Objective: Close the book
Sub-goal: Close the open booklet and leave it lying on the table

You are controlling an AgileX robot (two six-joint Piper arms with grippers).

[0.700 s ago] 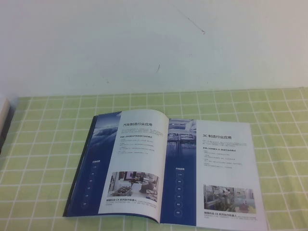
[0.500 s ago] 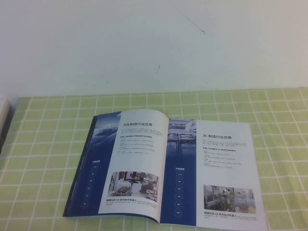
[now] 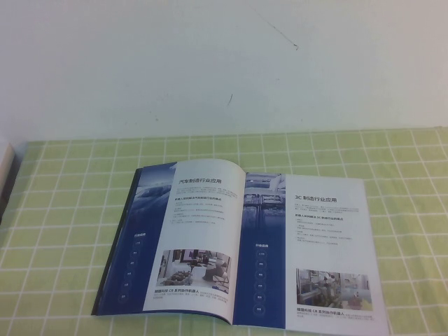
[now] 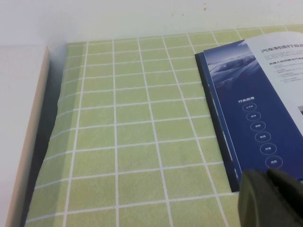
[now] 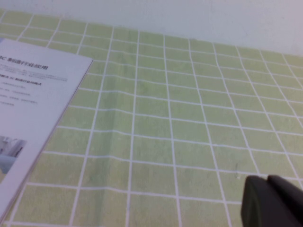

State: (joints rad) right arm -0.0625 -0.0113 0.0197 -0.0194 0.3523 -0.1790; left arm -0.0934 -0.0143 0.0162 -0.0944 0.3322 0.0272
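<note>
An open book [image 3: 238, 245] lies flat on the green checked cloth [image 3: 70, 210], showing blue and white printed pages, its spine running away from me. Neither arm shows in the high view. In the left wrist view my left gripper [image 4: 272, 198] hovers beside the near left corner of the book [image 4: 255, 109], its dark fingers pressed together and holding nothing. In the right wrist view my right gripper [image 5: 271, 201] hangs over bare cloth, well to the right of the book's white right page [image 5: 28, 109], also shut and empty.
A white board-like object [image 3: 3, 164] stands at the table's left edge, and it shows as a white slab [image 4: 21, 132] in the left wrist view. A white wall [image 3: 224, 63] rises behind the table. Green cloth [image 5: 189, 118] stretches right of the book.
</note>
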